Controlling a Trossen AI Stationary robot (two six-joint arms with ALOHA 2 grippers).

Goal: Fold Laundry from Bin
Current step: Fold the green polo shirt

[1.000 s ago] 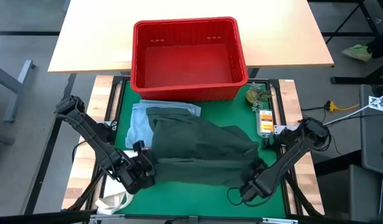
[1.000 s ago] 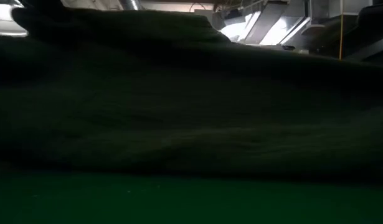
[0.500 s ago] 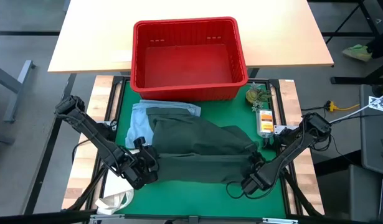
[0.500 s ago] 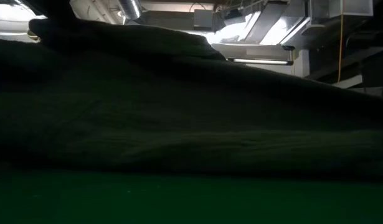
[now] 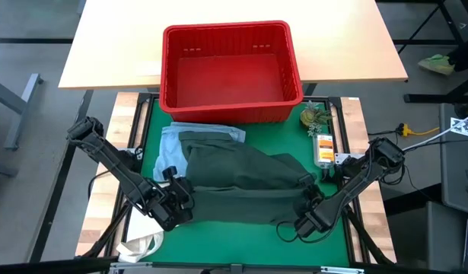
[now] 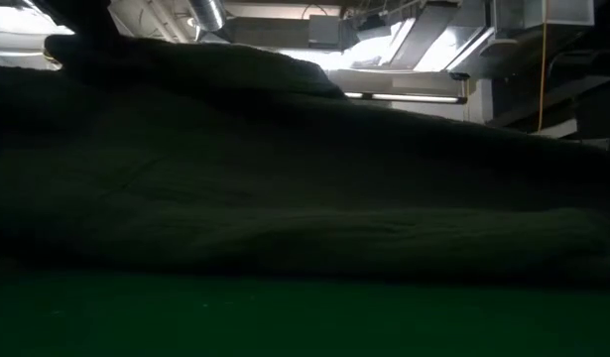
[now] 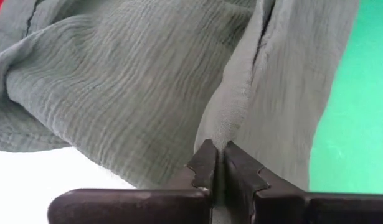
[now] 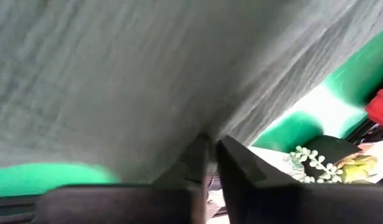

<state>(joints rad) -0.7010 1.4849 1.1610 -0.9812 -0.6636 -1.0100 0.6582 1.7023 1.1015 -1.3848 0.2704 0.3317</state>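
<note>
A dark green garment [image 5: 241, 179] lies spread on the green mat [image 5: 218, 243], in front of the red bin [image 5: 226, 29]. Its far left part overlaps a small light blue cloth [image 5: 167, 152]. My left gripper [image 5: 180, 196] is shut on the garment's near left corner. My right gripper [image 5: 306, 199] is at its near right corner, its fingers almost together on the cloth. In the low view the garment [image 6: 285, 178] fills the picture as a dark mass, with its lower edge on the mat. My left gripper pinches a raised fold [image 7: 231, 124] of the green garment's near left edge between its two fingers, slanting down from the near left side. The cloth runs slack from there onto the mat. My right gripper pinches the garment's near right edge [image 8: 203, 127] between its fingertips, slanting down from the near right side. The cloth itself covers the place of contact. The garment lies slack beyond the fingers.
The bin stands at the mat's far edge, half on a light wooden table [image 5: 348, 53]. A small plant [image 5: 316, 118] and an orange-labelled item [image 5: 323, 148] lie along the mat's right border. A white bag [image 5: 138, 247] lies off the near left corner, and a cable loop [image 5: 283, 234] near the right arm.
My right gripper has gone down and a little toward the far edge with the garment's near right corner. The garment's right part has sunk lower, and its near edge now lies closer to the bin than before.
</note>
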